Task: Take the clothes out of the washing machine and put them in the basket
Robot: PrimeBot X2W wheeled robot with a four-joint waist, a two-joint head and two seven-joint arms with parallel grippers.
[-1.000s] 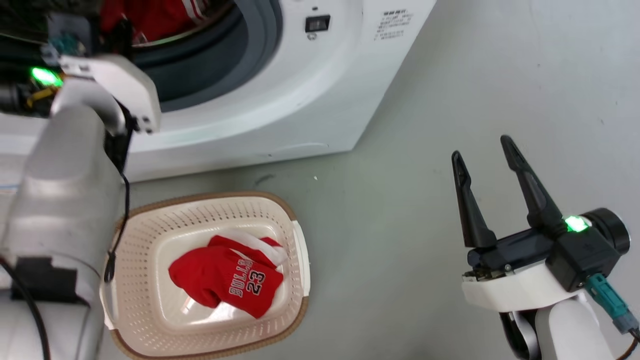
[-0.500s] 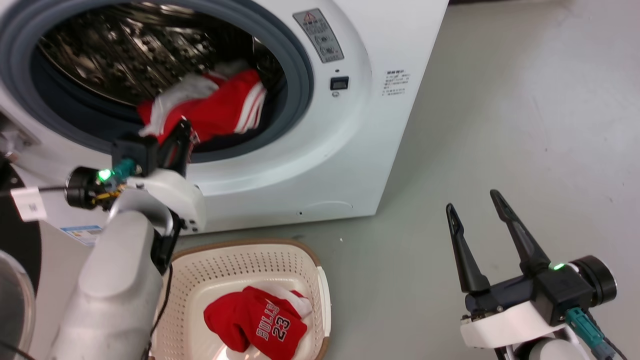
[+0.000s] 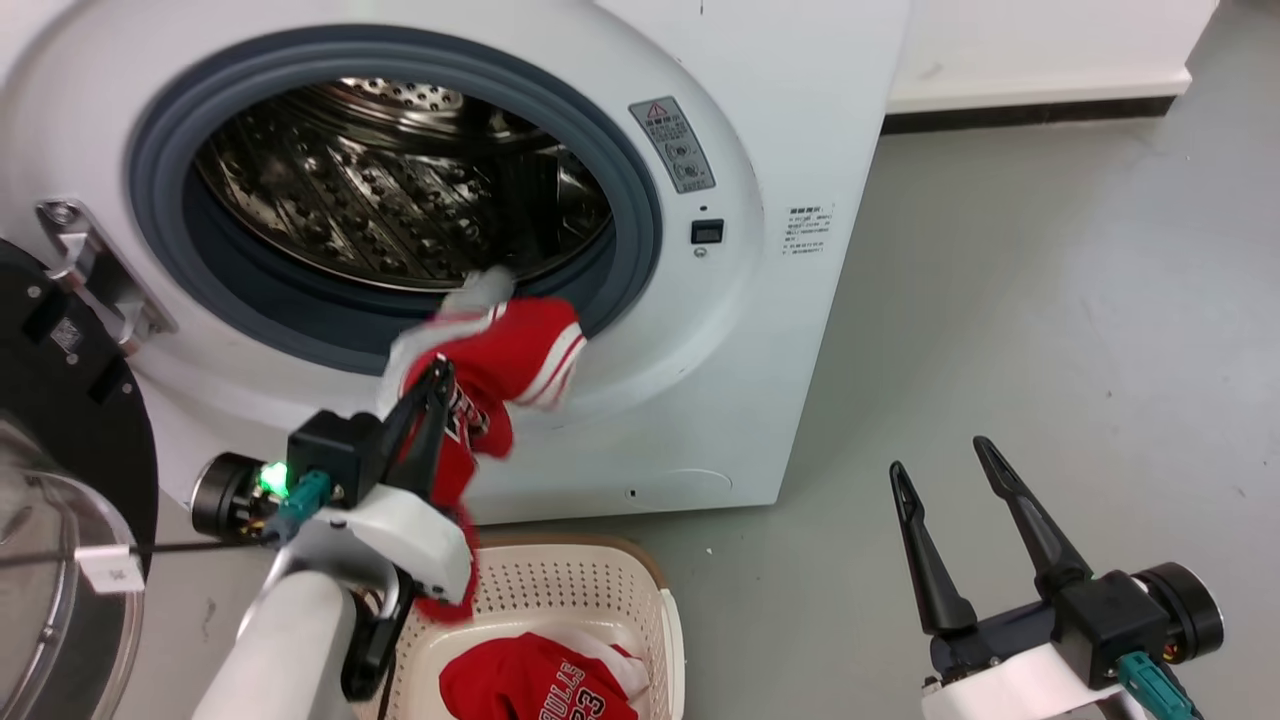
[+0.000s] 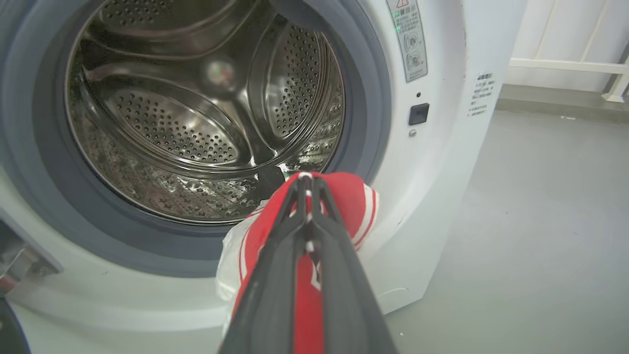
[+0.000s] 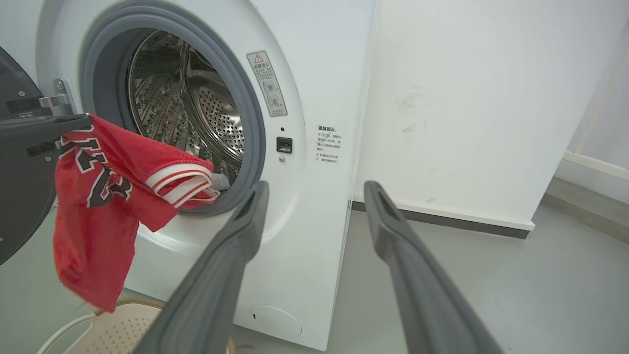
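Note:
My left gripper (image 3: 436,375) is shut on a red garment with white stripes (image 3: 510,350), which hangs in front of the washing machine's porthole (image 3: 150,190) and above the basket (image 3: 570,590). From the left wrist, the closed fingers (image 4: 304,216) pinch the red cloth (image 4: 356,201) before the steel drum (image 4: 172,123). A second red garment (image 3: 540,685), printed with lettering, lies in the basket. In the right wrist view the held garment (image 5: 103,196) dangles over the basket rim (image 5: 123,305). My right gripper (image 3: 945,455) is open and holds nothing, off to the right over the floor.
The washer's black-framed glass door (image 3: 60,500) stands swung open at the far left. Grey floor (image 3: 1050,300) spreads to the right of the machine, bounded by a white wall with a dark skirting strip (image 3: 1030,110).
The head camera tilted up, showing more of the washer. My left gripper pulled the striped red garment out of the drum; it now hangs outside the porthole over the basket. The right gripper stayed open.

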